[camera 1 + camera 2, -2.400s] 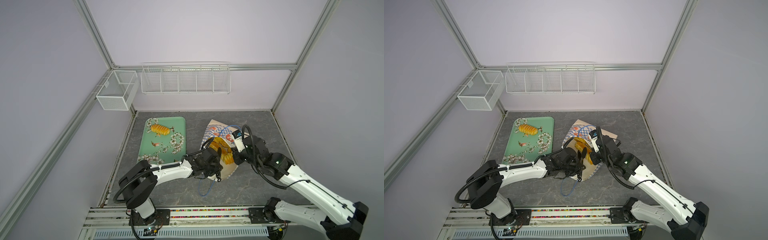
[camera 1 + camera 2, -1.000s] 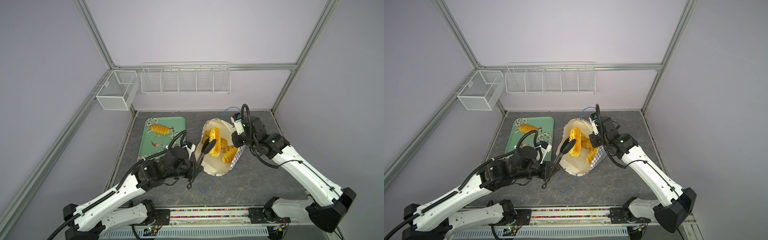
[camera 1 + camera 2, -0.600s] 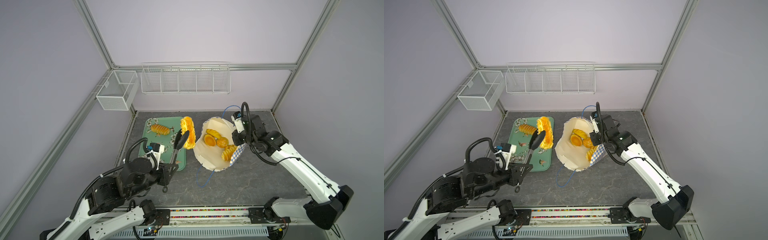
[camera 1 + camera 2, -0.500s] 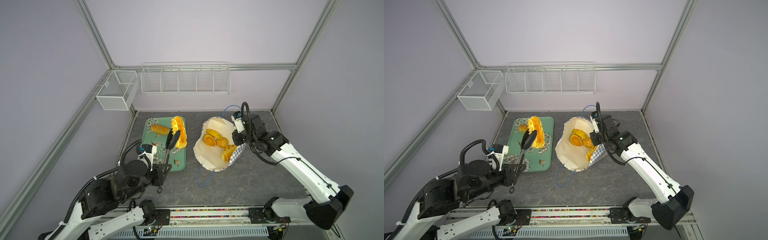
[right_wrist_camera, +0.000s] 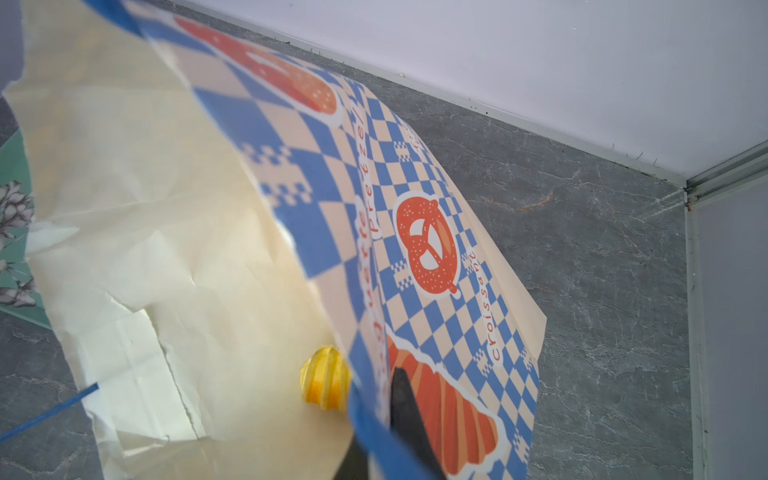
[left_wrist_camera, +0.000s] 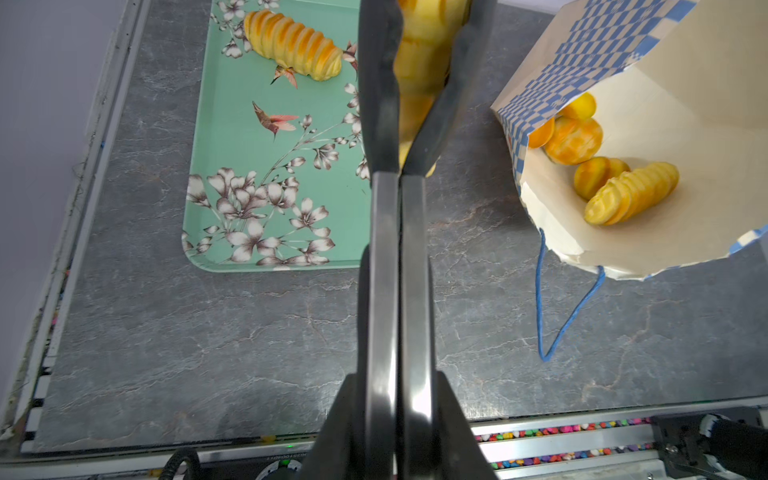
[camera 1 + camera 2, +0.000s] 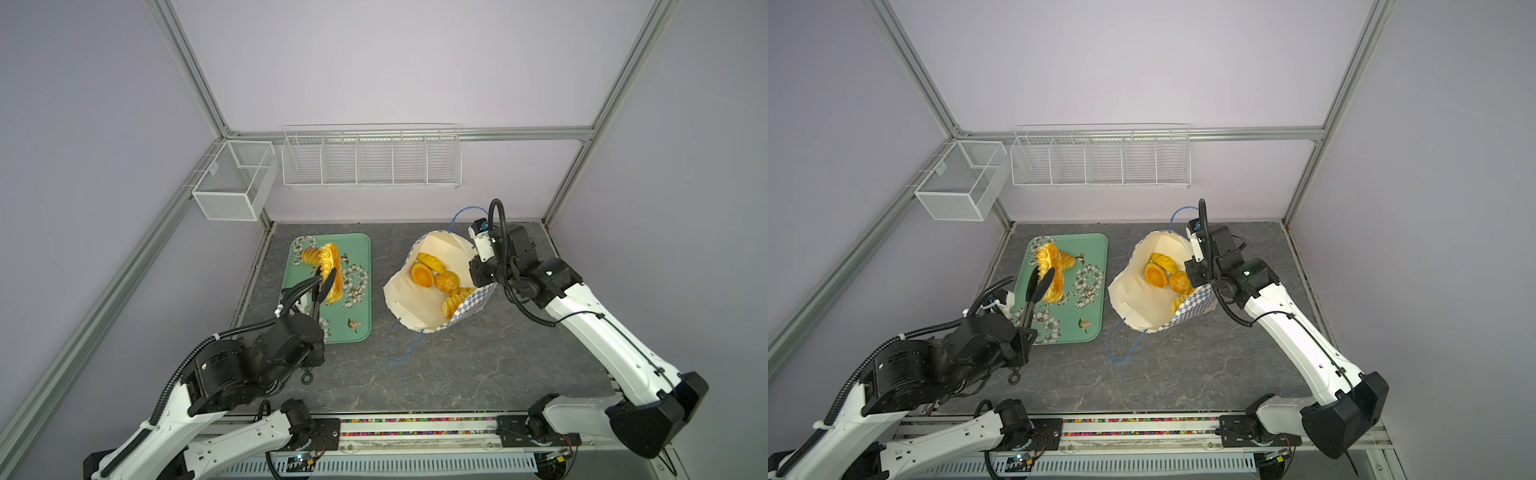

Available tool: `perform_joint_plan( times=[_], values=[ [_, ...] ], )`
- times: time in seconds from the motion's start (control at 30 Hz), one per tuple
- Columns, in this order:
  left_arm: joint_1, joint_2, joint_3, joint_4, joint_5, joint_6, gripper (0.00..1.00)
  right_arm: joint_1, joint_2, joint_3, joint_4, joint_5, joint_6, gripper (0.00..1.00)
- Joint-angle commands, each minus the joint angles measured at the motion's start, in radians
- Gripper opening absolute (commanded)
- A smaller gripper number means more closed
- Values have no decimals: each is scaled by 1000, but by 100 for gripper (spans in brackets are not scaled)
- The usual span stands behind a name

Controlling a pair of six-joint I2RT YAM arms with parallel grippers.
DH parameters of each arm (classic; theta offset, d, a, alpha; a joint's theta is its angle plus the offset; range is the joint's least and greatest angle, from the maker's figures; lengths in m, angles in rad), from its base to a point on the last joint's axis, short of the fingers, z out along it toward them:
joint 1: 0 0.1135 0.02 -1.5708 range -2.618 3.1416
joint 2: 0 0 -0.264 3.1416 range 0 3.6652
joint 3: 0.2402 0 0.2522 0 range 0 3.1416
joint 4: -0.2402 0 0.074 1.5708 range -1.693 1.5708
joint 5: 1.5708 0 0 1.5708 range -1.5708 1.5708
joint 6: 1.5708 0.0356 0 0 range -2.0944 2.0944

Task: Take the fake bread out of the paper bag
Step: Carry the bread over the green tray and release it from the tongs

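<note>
- Both top views first: the left arm (image 7: 232,365) comes in low from the near-left corner, forearm level and wrist stretched out toward the green floral tray (image 7: 357,257).
- The left gripper (image 7: 324,279) holds tongs clamped on a long pastry (image 7: 333,266), golden and ribbed, held over the tray just beside the ribbed loaf (image 7: 309,255) lying at the tray's far end. Whether the long pastry touches the tray, I cannot tell.
- The right arm (image 7: 582,307) climbs from the near-right base, elbow bent, and angles in to the paper bag (image 7: 415,309).
- The right gripper (image 7: 477,275) is pinched together on the bag's right rim. The bag leans over with its mouth wide open, and five pieces of fake bread (image 7: 446,280) sit inside.
- A blue cord handle (image 7: 399,345) trails onto the grey worktop (image 7: 478,365).
- Left wrist view: the tongs' arms run side by side and part only around the long pastry at their tips. The tray lies below them, and the bag's open mouth shows off to one side.
- Right wrist view: one of the fingers (image 5: 401,399) presses on the bag's checked, pretzel-printed outside; its partner is mostly hidden behind the rim. A ribbed yellow end of bread peeks out inside.
</note>
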Motion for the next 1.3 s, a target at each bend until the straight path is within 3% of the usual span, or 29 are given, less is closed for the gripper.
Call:
perform_joint_plan(
  times=[0.0, 0.13, 0.3, 0.57, 0.73, 1.27],
  values=[
    [146, 44, 0, 45, 82, 146, 0, -16, -5, 28, -22, -7, -8, 7],
    [398, 101, -68, 176, 340, 299, 0, -26, -13, 30, -28, -11, -2, 7],
    [512, 253, -93, 251, 421, 399, 0, -41, -24, 25, -30, -17, 0, 7],
    [520, 524, 10, 254, 301, 450, 0, -51, -37, 8, -26, -28, 5, 7],
    [520, 700, 127, 171, 194, 471, 0, -58, -34, -2, -18, -41, 5, 7],
    [497, 1040, 362, 85, -81, 505, 0, -74, -43, -16, -14, -55, -6, 7]
  ],
)
